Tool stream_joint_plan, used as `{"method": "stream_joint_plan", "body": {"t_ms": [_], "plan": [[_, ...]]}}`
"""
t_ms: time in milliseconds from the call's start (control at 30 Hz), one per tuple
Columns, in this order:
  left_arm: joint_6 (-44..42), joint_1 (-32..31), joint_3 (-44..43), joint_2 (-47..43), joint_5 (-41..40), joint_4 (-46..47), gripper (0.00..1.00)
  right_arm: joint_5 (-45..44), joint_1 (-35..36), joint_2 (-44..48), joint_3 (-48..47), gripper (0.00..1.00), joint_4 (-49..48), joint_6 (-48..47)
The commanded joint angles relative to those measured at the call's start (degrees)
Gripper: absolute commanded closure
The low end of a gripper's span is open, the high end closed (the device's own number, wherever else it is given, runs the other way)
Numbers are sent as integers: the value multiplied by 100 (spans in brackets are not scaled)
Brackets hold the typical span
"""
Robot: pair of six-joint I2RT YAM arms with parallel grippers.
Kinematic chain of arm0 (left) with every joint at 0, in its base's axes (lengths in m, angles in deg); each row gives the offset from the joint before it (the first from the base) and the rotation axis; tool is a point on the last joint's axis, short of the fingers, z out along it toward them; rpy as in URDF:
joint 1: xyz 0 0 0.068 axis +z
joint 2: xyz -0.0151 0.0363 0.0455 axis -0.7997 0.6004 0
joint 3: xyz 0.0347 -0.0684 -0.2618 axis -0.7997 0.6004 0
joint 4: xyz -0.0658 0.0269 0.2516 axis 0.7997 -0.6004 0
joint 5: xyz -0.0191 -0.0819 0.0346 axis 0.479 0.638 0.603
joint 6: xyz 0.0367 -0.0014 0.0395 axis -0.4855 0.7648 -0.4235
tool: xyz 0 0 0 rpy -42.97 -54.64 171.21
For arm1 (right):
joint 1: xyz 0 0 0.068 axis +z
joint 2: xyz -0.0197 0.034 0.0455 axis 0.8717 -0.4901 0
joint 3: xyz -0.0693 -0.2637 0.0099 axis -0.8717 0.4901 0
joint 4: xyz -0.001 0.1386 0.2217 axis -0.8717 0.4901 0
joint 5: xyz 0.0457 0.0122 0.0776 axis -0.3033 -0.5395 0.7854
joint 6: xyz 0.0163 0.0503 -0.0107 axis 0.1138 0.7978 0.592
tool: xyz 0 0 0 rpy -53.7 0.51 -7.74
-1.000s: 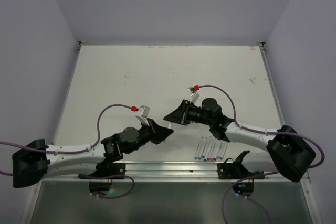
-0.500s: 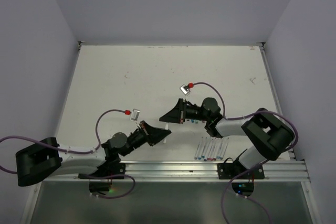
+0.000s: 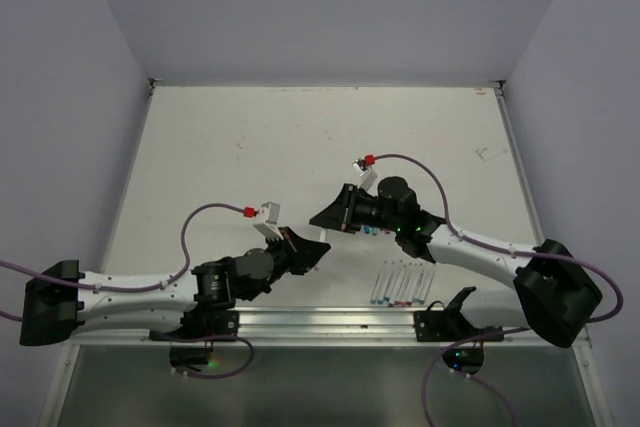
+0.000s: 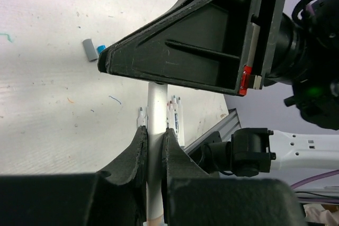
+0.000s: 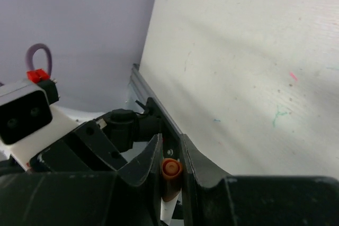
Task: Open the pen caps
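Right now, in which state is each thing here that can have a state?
left gripper: shut on the pen.
right gripper: shut on the orange cap.
pen: held between both grippers.
orange cap: clamped; on or off the pen, cannot tell.
grey cap: off, lying on the table.
blue cap: off, lying beside the grey cap.
row of pens: lying side by side, untouched.

Black grippers, a white pen and an orange cap over an off-white table.
The left gripper and the right gripper are both matte black. The table carries small ink marks in blue, green, pink and orange. One grey cap and one blue cap are also seen. The cables are purple, with red plugs.
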Motion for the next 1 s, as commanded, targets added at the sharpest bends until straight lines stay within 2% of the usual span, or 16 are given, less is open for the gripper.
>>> {"method": "stream_joint_plan", "body": {"t_ms": [0,33,100,133,200,233,433,633,800,967], "plan": [[26,-511,122,271,408,-413,100,-2884,-400,339,-540,100,1249,-1079],[-123,-511,210,359,784,287,100,-2893,-409,374,-550,100,1268,-1123],[-509,-502,333,527,1172,1002,100,-2807,-409,488,-506,100,1242,-1115],[-599,-502,490,553,1592,2024,100,-2684,-400,506,-463,100,1172,-1089],[-730,-493,1009,553,1946,3101,100,-2360,-400,550,-331,100,768,-1044],[-836,-467,1132,597,2400,4072,100,-2105,-409,507,-313,100,558,-1053],[-1189,-414,1327,922,3818,5863,100,-874,-479,244,-339,100,-699,-860],[-1136,-414,1432,1159,4074,6392,100,-223,-558,77,-208,100,-1788,-448],[-1109,-414,1494,1178,3943,6437,100,-90,-567,32,-102,100,-1931,-359],[-1232,-414,1433,1169,4197,6586,100,516,-576,-424,-14,100,-2985,106]]}}
